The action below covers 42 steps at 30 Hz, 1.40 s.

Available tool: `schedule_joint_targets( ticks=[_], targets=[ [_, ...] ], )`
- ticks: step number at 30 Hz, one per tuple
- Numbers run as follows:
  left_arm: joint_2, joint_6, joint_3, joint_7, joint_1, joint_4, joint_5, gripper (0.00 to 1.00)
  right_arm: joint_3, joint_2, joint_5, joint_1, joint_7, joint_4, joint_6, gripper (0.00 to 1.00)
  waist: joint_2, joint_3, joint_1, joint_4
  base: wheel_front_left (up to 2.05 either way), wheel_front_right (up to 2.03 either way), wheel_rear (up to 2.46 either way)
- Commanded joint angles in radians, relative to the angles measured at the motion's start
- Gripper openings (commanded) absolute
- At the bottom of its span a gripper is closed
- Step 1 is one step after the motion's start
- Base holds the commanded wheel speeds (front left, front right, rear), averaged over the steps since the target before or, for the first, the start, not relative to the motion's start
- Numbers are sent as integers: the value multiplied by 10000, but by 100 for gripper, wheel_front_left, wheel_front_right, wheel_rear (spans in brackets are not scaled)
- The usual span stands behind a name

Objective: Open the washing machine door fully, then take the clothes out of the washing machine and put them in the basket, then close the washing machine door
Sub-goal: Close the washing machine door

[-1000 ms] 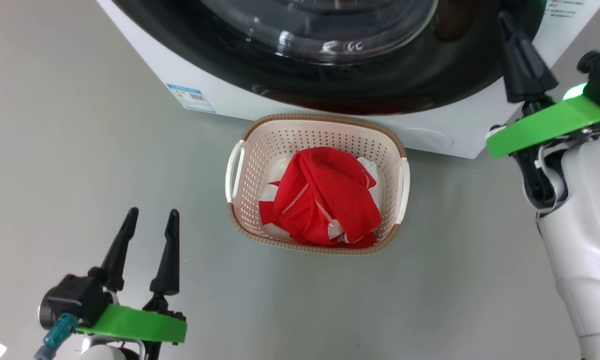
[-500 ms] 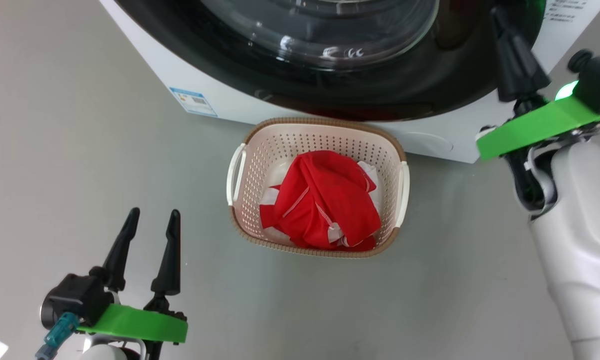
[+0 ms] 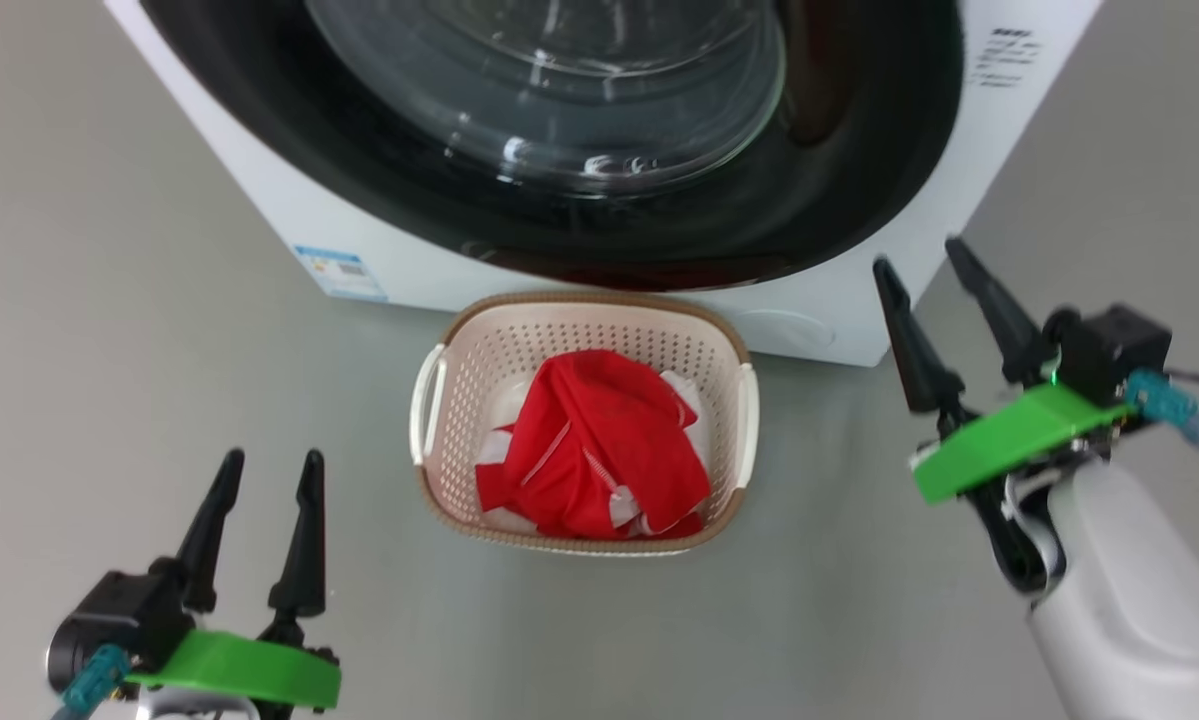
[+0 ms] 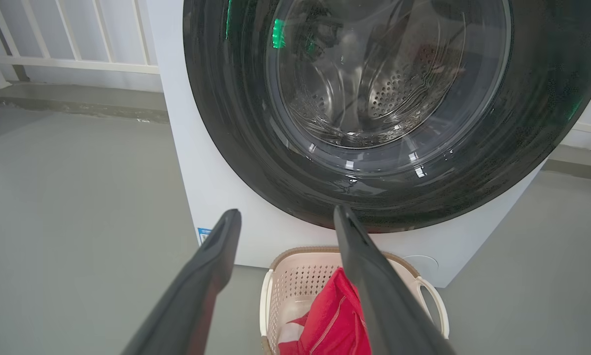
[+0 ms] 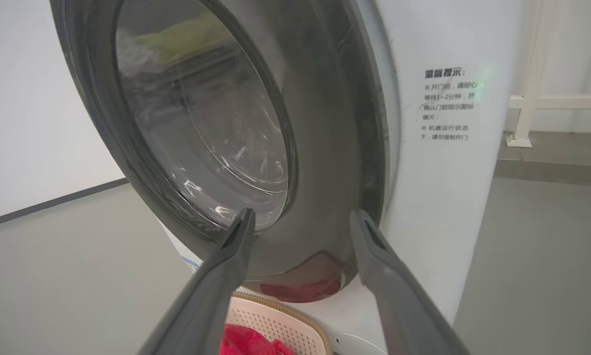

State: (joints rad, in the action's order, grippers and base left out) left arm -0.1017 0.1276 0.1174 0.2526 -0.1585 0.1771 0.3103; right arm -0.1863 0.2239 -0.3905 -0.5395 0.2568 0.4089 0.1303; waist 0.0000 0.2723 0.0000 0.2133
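The washing machine [image 3: 259, 190] is big and white, and its glossy black washing machine door [image 3: 859, 180] lies flush against the front. Through the door's glass [image 4: 374, 88] I see the steel drum. On the floor in front stands the cream basket [image 3: 459, 390] with the red, white-trimmed clothes [image 3: 589, 450] piled in it. My left gripper [image 3: 270, 460] hovers open over the floor, left of the basket, holding nothing. My right gripper [image 3: 916, 255] is open and empty by the machine's lower right corner. The right wrist view has its fingers [image 5: 302, 212] pointing at the lower part of the door.
A blue energy label [image 3: 339, 272] sits low on the machine's front, a text sticker [image 3: 999, 57] at its upper right. A white railing [image 4: 68, 49] and a low grey ledge run behind the machine. Grey floor [image 3: 109, 350] lies on both sides of the basket.
My right gripper was shut up at the door's right edge; it has opened and drawn back and down to the machine's lower right corner. The head camera has shifted. The left arm kept its pose.
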Motion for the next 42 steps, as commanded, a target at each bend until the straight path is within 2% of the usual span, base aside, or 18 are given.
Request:
schedule_joint_targets(
  ticks=[1,7,20,42],
  targets=[
    [-338,31,-404,91,111,-94,70,100,-161,-118,-162,407,49,-303,4,100,0,-379,0,-368,0,0,0],
    [-547,31,-643,91,422,129,117,100,121,-227,-175,1532,49,-496,4,100,0,-886,0,-1001,0,0,0],
    [-758,31,-934,92,857,234,182,100,394,-115,-99,2891,49,-702,4,100,0,-1455,0,-1993,0,0,0],
    [-757,31,-1389,92,1623,182,-13,100,820,92,-148,4712,49,-1068,4,100,0,-2198,0,-2753,0,0,0]
  ],
)
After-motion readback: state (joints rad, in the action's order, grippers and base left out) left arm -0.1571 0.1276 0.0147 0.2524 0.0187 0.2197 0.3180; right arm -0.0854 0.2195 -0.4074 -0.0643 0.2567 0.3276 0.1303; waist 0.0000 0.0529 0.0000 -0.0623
